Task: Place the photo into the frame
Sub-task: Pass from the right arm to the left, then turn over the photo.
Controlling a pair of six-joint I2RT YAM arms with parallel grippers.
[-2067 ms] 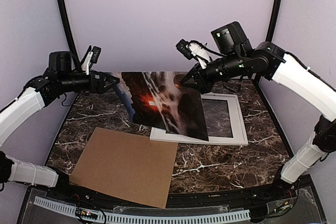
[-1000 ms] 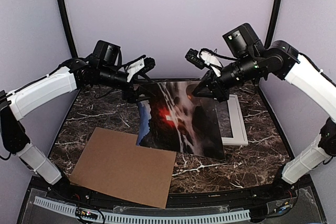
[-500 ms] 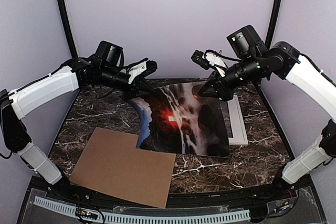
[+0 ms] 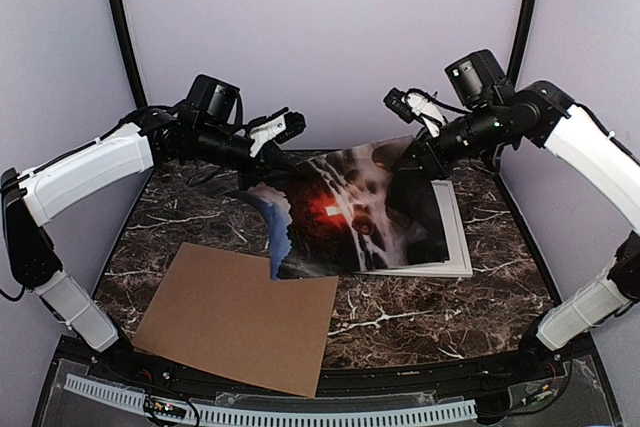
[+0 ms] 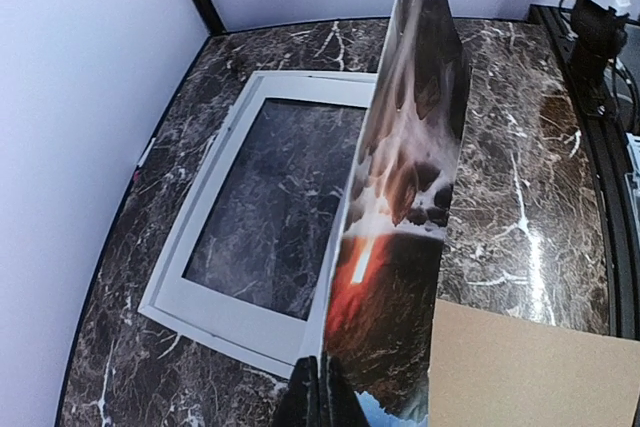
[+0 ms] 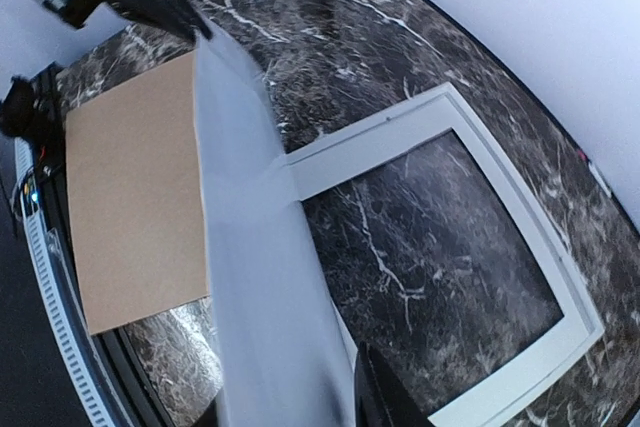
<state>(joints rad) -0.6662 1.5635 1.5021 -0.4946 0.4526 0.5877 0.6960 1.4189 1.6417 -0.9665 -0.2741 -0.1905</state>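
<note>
The photo [image 4: 350, 212], a dark landscape with a red glow, hangs in the air between both arms, above the white frame [image 4: 456, 239] lying on the marble. My left gripper [image 4: 285, 160] is shut on the photo's left upper corner; in the left wrist view its fingertips [image 5: 320, 394] pinch the edge of the photo [image 5: 405, 207] beside the frame [image 5: 230, 312]. My right gripper [image 4: 413, 154] is at the top right corner. In the right wrist view the photo's white back [image 6: 250, 247] passes between the parted jaws of that gripper [image 6: 295, 412], over the frame [image 6: 380, 137].
A brown cardboard sheet [image 4: 240, 317] lies at the front left of the marble table [image 4: 430, 317], also seen as cardboard [image 5: 520, 367] and cardboard [image 6: 130, 197]. Lilac walls and black corner posts [image 4: 122, 27] close in the back and sides.
My left gripper has shut on the photo's left corner. The photo has swung right and flatter over the frame. My right gripper's jaws have parted.
</note>
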